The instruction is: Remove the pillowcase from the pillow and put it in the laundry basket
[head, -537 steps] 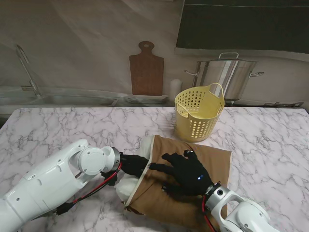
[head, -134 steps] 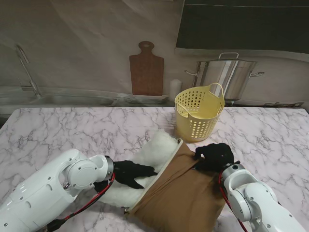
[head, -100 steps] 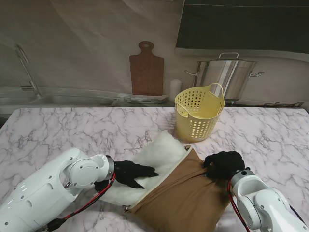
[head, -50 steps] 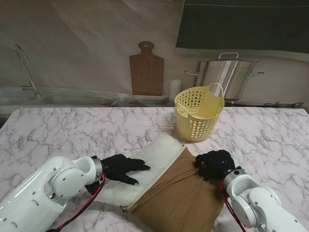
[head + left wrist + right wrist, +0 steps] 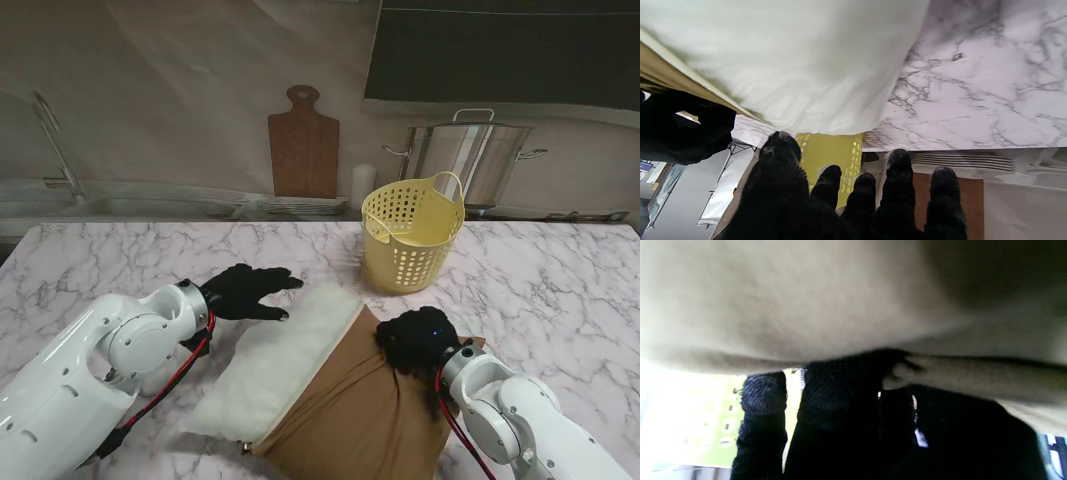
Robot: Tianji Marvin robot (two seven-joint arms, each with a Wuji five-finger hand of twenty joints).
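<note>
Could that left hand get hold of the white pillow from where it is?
Probably yes: the left hand is open, just beside the bare pillow, with only marble table between them.

A fluffy white pillow (image 5: 275, 358) lies slantwise on the marble counter near its front edge, half out of a brown fabric pillowcase (image 5: 355, 430) bunched over its right end. A perforated yellow plastic laundry basket (image 5: 411, 243) stands upright nearer the back edge.
</note>
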